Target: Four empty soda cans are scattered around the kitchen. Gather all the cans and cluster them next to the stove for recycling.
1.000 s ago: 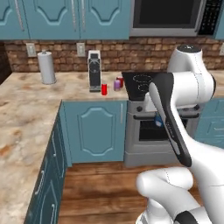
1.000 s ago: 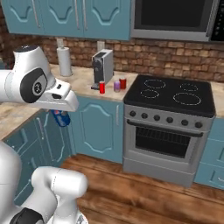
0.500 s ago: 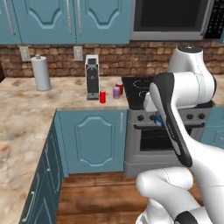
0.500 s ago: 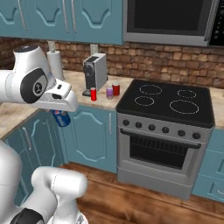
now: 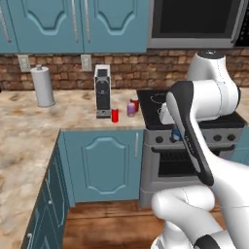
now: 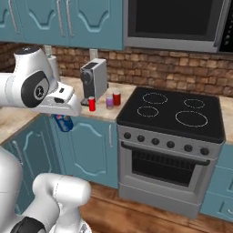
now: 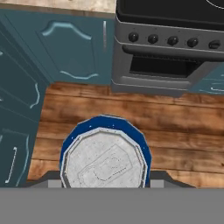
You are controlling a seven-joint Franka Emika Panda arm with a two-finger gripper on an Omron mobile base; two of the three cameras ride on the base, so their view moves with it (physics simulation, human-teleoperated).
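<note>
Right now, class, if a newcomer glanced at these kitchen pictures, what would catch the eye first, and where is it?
The blue soda can fills the hand view, its silver top facing the camera, clamped in the gripper above the wooden floor. Next come three small cans, red, purple and red, clustered on the counter between the coffee machine and the stove.
</note>
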